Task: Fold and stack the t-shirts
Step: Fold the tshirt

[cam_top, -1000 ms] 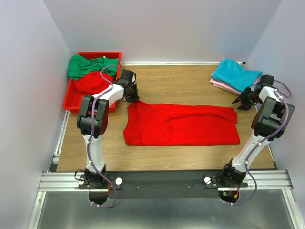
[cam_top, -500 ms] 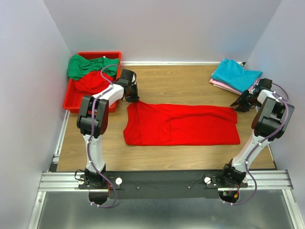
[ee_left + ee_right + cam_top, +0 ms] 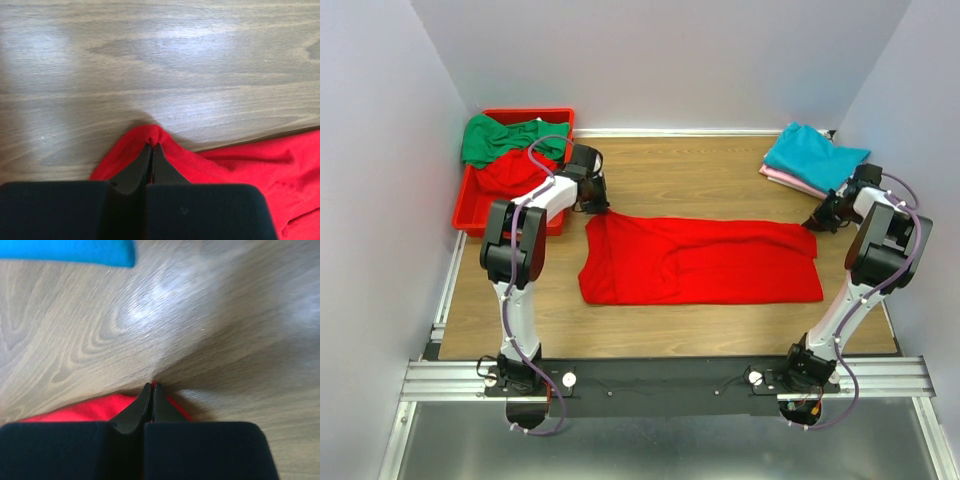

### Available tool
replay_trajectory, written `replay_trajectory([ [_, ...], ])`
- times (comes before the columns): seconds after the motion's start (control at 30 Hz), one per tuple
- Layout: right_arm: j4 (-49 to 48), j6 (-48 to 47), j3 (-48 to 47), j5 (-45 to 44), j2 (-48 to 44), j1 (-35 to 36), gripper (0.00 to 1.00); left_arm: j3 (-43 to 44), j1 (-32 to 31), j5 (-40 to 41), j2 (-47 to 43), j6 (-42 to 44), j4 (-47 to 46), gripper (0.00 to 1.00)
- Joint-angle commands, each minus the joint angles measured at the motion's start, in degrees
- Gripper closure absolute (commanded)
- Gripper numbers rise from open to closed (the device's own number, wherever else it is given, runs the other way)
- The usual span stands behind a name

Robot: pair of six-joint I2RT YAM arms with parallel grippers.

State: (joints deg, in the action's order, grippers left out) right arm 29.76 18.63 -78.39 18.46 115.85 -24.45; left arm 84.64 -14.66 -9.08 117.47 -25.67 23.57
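- Shirt (image 3: 700, 262) lies flat mid-desk (image 3: 720, 170).
- Left gripper (image 3: 152, 145) pinches its far left corner; right gripper (image 3: 151, 386) clenches the far right corner.
- Pull both a little along the table, cloth taut, then let go.

Bin (image 3: 525, 112): red plastic, at the far left corner.
Table (image 3: 690, 180): brown wood.
Walls (image 3: 660, 60): pale, all around.
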Motion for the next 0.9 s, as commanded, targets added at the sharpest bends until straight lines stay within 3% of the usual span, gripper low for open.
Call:
replay_trajectory([
  [0.0, 2.3, 1.4, -2.2, -9.0, 0.6, -0.4, 0.99, 1.3, 1.8, 0.6, 0.4, 1.0, -0.1, 1.00],
  [0.23, 3.7, 2.7, -5.6, -11.7, 1.0, -1.8, 0.99, 1.6, 2.5, -0.2, 0.5, 1.3, -0.8, 1.00],
  [0.47, 4.1, 2.4, -7.0, -8.8, 2.7, -1.8, 0.99, 3.5, 2.5, -1.5, 2.0, 2.4, -0.9, 1.00],
  [0.57, 4.3, 1.8, -7.2, -7.5, 2.5, -1.8, 0.98, 5.5, 2.5, -1.6, 2.6, 3.2, -0.1, 0.91],
  [0.6, 4.3, 1.6, -7.2, -7.3, 1.7, -1.8, 0.90, 6.5, 2.5, -1.7, 2.7, 3.2, 0.2, 0.77],
  [0.67, 4.5, 1.7, -7.2, -7.4, 0.5, -1.8, 0.75, 7.3, 2.4, -1.6, 2.5, 3.3, 0.5, 0.61],
  [0.7, 4.6, 1.7, -7.2, -7.5, -0.7, -1.8, 0.66, 8.1, 2.4, -1.6, 2.3, 3.3, 0.5, 0.46],
  [0.73, 4.9, 1.8, -7.2, -8.1, -1.4, -1.8, 0.55, 8.4, 2.3, -1.6, 2.2, 3.4, 0.6, 0.40],
  [0.87, 5.4, 2.4, -5.9, -10.2, -4.7, -1.8, 0.44, 9.7, 1.1, -1.5, 1.3, 4.1, 1.1, 0.28],
])
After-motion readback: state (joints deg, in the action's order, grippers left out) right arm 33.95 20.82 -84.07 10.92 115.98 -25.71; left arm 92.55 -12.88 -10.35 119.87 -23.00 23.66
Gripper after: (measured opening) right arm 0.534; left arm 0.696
